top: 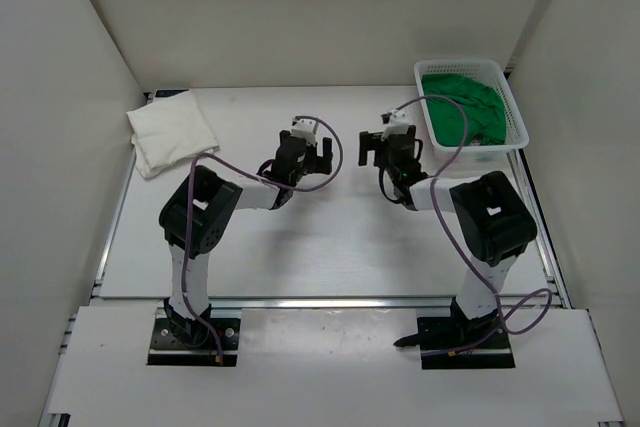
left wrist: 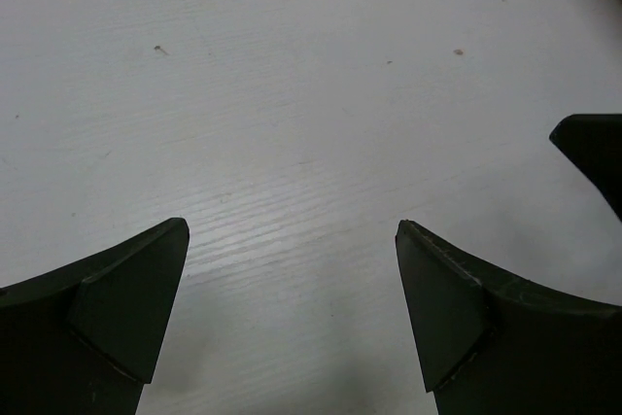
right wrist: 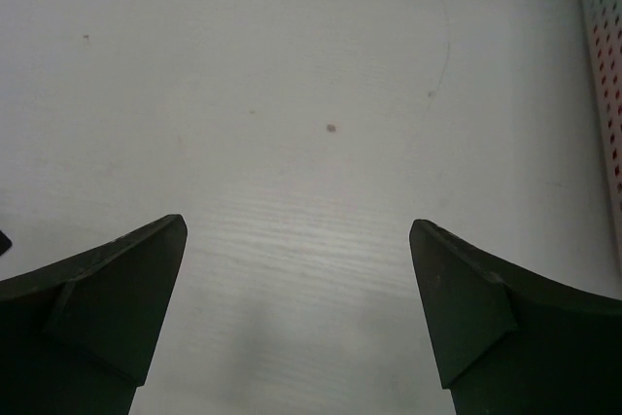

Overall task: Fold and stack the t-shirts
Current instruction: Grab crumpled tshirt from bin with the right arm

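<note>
Top external: green t-shirt [top: 465, 107] fills the basket [top: 470, 64], its underside hidden; left gripper [top: 306, 153], right gripper [top: 390, 151] released, empty.

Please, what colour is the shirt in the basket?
The shirt is bright green; top external view.

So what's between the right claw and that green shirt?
Bare table, then the white mesh basket's wall: the green shirt lies inside it. The top view shows this best; the right wrist view catches the basket's edge.
</note>
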You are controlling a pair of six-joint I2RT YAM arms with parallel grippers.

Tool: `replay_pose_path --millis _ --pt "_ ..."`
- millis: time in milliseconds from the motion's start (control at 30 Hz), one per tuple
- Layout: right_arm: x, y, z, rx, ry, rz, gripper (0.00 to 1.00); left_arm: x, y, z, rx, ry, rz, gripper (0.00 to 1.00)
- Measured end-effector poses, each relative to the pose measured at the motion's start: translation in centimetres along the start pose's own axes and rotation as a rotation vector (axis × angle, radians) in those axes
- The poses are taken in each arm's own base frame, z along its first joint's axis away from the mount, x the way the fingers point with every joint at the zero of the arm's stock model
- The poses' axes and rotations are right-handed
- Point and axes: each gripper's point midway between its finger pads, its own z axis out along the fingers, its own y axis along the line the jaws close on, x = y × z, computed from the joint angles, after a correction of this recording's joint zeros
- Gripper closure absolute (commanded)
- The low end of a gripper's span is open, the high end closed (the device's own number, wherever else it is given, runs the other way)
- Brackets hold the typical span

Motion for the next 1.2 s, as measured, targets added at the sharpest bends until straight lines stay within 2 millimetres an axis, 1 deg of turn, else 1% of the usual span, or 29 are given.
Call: replay_pose_path --millis 67,133,167,200,233,267,300,333,367,400,433,467,533,600,633,667,700,767,833,900,933,967,1033,1067,1100,1167,1200 --pt "-0.8 1.2 0.8 0.032 -0.017 -0.041 0.01 0.2 0.7 0.1 -0.024 0.007 -0.040 0.01" --pt "-1.1 3.2 0.3 0.057 -0.055 -0.109 0.01 0.2 1.4 0.1 -0.055 0.009 -0.070 0.01" --pt "-0.9 4.2 -0.3 0.065 -0.071 -0.144 0.01 0.2 1.7 0.1 -0.077 0.005 -0.087 0.09" --pt "-0.4 5.0 -0.9 0.072 -0.076 -0.178 0.00 0.2 1.9 0.1 -0.093 0.002 -0.104 0.15" --pt "0.1 5.9 -1.3 0.073 -0.067 -0.204 0.04 0.4 2.0 0.0 -0.102 0.005 -0.120 0.31" --pt "0.7 6.8 -1.6 0.068 -0.043 -0.226 0.24 0.8 2.1 -0.1 -0.107 0.021 -0.134 0.49" --pt "1.2 7.3 -1.6 0.065 -0.009 -0.246 0.39 1.1 2.1 -0.2 -0.111 0.039 -0.151 0.57" --pt "1.3 7.6 -1.4 0.062 0.035 -0.257 0.71 1.7 2.0 -0.4 -0.115 0.074 -0.157 0.60" --pt "0.9 7.7 -1.2 0.063 0.057 -0.257 0.85 2.1 2.0 -0.8 -0.121 0.101 -0.165 0.60" --pt "0.0 7.9 -1.0 0.061 0.069 -0.234 0.92 2.4 1.9 -1.4 -0.128 0.127 -0.174 0.59" --pt "-0.9 7.9 -1.2 0.060 0.076 -0.208 0.97 2.4 1.7 -2.2 -0.127 0.141 -0.190 0.60" --pt "-1.8 7.8 -1.7 0.059 0.081 -0.173 1.00 2.1 1.4 -3.4 -0.121 0.141 -0.213 0.62" --pt "-3.6 7.4 -3.5 0.054 0.092 -0.086 1.00 1.0 0.9 -6.7 -0.100 0.126 -0.255 0.63" --pt "-5.4 6.4 -5.3 0.048 0.097 0.011 1.00 -0.5 0.2 -10.0 -0.064 0.089 -0.290 0.65" --pt "-6.1 5.6 -6.0 0.054 0.102 0.051 1.00 -1.1 -0.1 -11.3 -0.047 0.071 -0.304 0.68" --pt "-6.6 4.5 -6.4 0.064 0.121 0.100 1.00 -1.6 -0.5 -12.5 -0.025 0.054 -0.316 0.70" --pt "-6.7 3.1 -6.5 0.088 0.154 0.133 1.00 -1.9 -0.9 -13.2 -0.008 0.045 -0.325 0.72" --pt "-6.2 0.7 -6.2 0.153 0.250 0.176 1.00 -1.1 -1.6 -14.2 0.017 0.063 -0.332 0.73" --pt "-4.7 -1.4 -5.8 0.222 0.371 0.199 1.00 0.8 -1.9 -14.8 0.020 0.118 -0.327 0.72" --pt "-2.8 -1.8 -6.1 0.238 0.454 0.195 0.99 3.1 -1.9 -15.5 0.013 0.182 -0.320 0.70" --pt "-1.5 -1.7 -6.7 0.231 0.500 0.186 0.91 4.2 -1.9 -15.9 0.017 0.215 -0.317 0.66" --pt "-0.5 -1.4 -7.3 0.219 0.533 0.181 0.88 4.9 -2.0 -16.2 0.019 0.237 -0.313 0.61" --pt "0.8 -1.3 -8.6 0.172 0.579 0.181 0.82 5.8 -2.4 -16.7 0.041 0.276 -0.302 0.62" --pt "0.9 -1.7 -9.2 0.158 0.590 0.195 0.80 6.0 -2.7 -16.8 0.054 0.286 -0.292 0.62" --pt "0.4 -2.5 -9.4 0.158 0.586 0.211 0.77 6.2 -3.3 -17.1 0.073 0.294 -0.279 0.61" --pt "-1.9 -5.7 -9.2 0.196 0.523 0.259 0.73 6.1 -4.7 -17.6 0.127 0.298 -0.263 0.60" --pt "-3.4 -7.8 -8.9 0.222 0.483 0.287 0.72 5.8 -5.5 -17.9 0.158 0.290 -0.263 0.60"
